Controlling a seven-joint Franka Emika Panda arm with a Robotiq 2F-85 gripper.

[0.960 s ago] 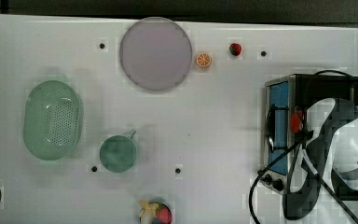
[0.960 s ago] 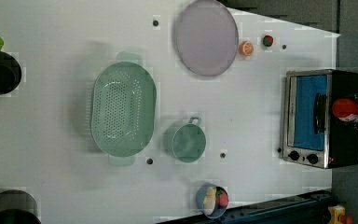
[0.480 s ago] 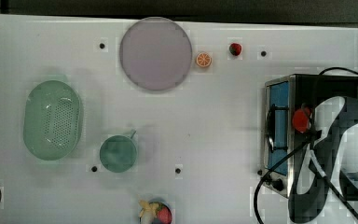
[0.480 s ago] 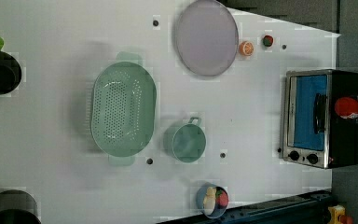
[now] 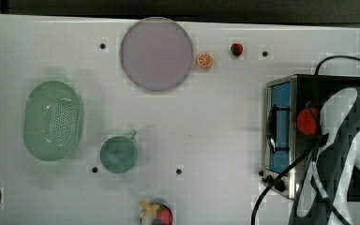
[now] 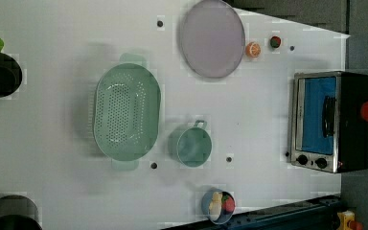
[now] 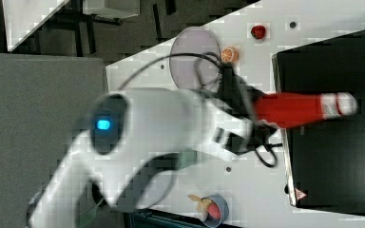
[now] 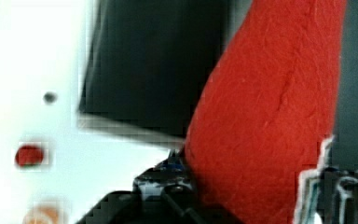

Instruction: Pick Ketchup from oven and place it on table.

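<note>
- My gripper point(image 7: 252, 124) is clamped on the Ketchup point(image 7: 294, 109), fingers point(image 8: 168, 175) pressed to its red body.
- Ketchup is above the black top of the oven point(image 7: 332, 156), white cap toward the right view's right.
- Oven sits at the top view's right edge of the bench point(image 5: 215, 117).
- Strawberry point(image 5: 236, 49) and orange slice point(image 5: 205, 60) lie on the bench just beside the round plate point(image 5: 156, 54).

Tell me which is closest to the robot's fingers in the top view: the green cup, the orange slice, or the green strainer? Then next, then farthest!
Measured from the fingers around the ketchup bottle over the oven:
1. Orange slice, toward the top view's upper middle, beside the purple plate.
2. Green cup, lower middle.
3. Green strainer, far on the top view's left.
</note>
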